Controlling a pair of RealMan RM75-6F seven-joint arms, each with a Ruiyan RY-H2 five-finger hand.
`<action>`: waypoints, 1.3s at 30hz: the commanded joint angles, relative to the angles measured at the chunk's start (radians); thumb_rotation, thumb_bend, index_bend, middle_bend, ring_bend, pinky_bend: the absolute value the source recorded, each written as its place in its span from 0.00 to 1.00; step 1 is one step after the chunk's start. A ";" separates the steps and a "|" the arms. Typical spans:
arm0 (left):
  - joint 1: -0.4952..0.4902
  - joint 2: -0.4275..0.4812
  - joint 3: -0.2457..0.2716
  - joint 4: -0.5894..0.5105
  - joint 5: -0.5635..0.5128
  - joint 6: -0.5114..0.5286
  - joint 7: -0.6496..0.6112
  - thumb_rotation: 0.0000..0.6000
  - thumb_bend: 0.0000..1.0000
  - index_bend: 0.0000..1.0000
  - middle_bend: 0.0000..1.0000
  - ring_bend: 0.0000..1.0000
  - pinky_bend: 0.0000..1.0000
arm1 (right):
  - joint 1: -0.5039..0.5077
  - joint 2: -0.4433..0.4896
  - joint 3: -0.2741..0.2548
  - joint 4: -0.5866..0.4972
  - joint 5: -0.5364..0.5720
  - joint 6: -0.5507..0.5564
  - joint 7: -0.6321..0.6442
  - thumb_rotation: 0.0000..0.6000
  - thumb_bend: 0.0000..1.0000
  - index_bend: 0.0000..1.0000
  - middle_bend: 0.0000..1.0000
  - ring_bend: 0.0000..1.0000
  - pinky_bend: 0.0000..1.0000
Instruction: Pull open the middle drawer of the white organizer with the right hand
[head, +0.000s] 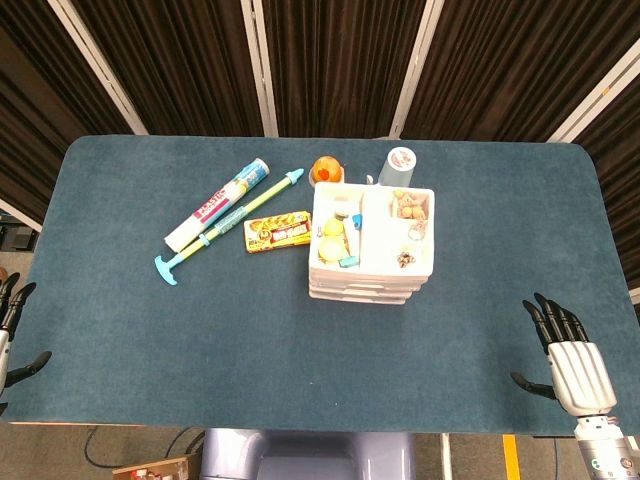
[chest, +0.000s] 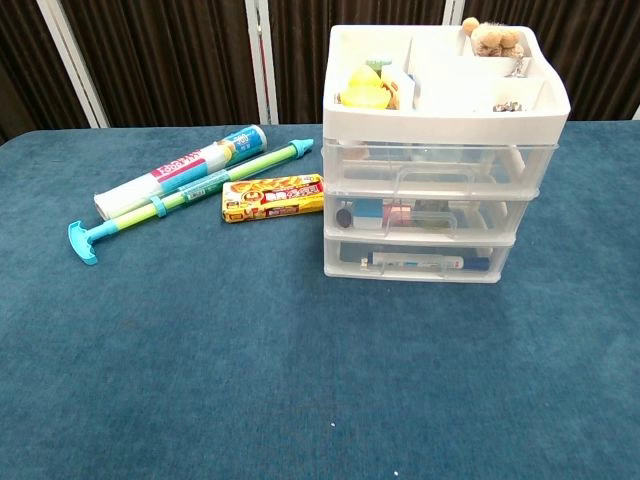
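The white organizer (head: 370, 245) stands mid-table, its open top tray holding small items. In the chest view the organizer (chest: 430, 110) shows three clear drawers, all pushed in; the middle drawer (chest: 420, 215) has a clear handle on its front. My right hand (head: 568, 355) is held above the table's near right edge, fingers spread, empty, well to the right of and nearer than the organizer. My left hand (head: 12, 330) shows only partly at the near left edge, fingers apart, holding nothing. Neither hand appears in the chest view.
A white tube (head: 218, 205), a teal and green pump toy (head: 230, 225) and a yellow snack pack (head: 278, 232) lie left of the organizer. An orange toy (head: 326, 170) and a capped container (head: 399, 165) sit behind it.
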 joint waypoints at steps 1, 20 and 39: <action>0.000 0.000 0.000 0.001 0.002 0.000 -0.002 1.00 0.02 0.09 0.00 0.01 0.16 | 0.000 0.000 0.000 0.000 0.000 -0.001 0.002 1.00 0.13 0.00 0.00 0.00 0.11; -0.003 -0.001 -0.004 0.000 0.007 0.000 -0.026 1.00 0.02 0.09 0.00 0.01 0.16 | 0.017 0.049 -0.047 -0.114 -0.049 -0.058 0.247 1.00 0.20 0.00 0.32 0.26 0.41; 0.002 -0.006 -0.002 0.004 0.014 0.007 -0.041 1.00 0.02 0.09 0.00 0.01 0.16 | 0.223 0.073 -0.014 -0.463 0.226 -0.459 0.456 1.00 0.66 0.02 1.00 0.91 0.94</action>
